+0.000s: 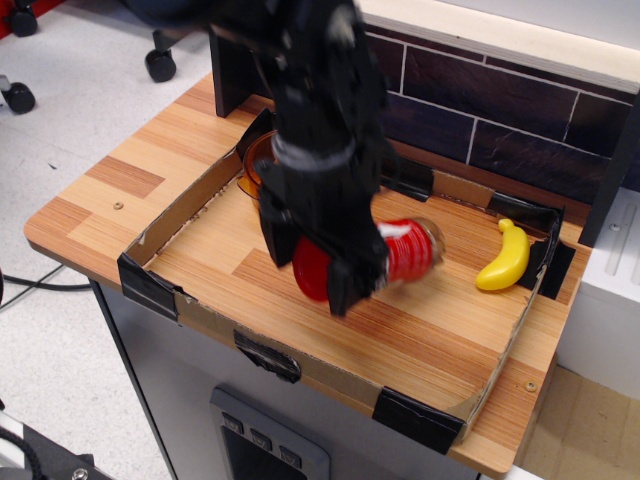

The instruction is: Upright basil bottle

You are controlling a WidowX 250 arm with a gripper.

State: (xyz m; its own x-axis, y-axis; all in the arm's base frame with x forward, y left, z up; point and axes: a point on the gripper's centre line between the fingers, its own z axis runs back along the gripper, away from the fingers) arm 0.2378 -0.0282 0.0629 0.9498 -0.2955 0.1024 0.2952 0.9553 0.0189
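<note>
The basil bottle [408, 249] lies on its side, a clear jar with a red label and a wide red cap [310, 270] pointing toward the front left. My black gripper [322, 276] is blurred by motion and is closed around the cap end, one finger on each side. The bottle seems to be held slightly above the wooden floor of the tray, with its clear base pointing toward the banana. The arm hides the part of the bottle nearest the cap.
A low cardboard-walled tray [178, 206] with black taped corners encloses the work area. An amber bowl [251, 161] sits at the back left, mostly hidden by the arm. A yellow banana [505, 257] lies at the right. A dark tiled wall stands behind.
</note>
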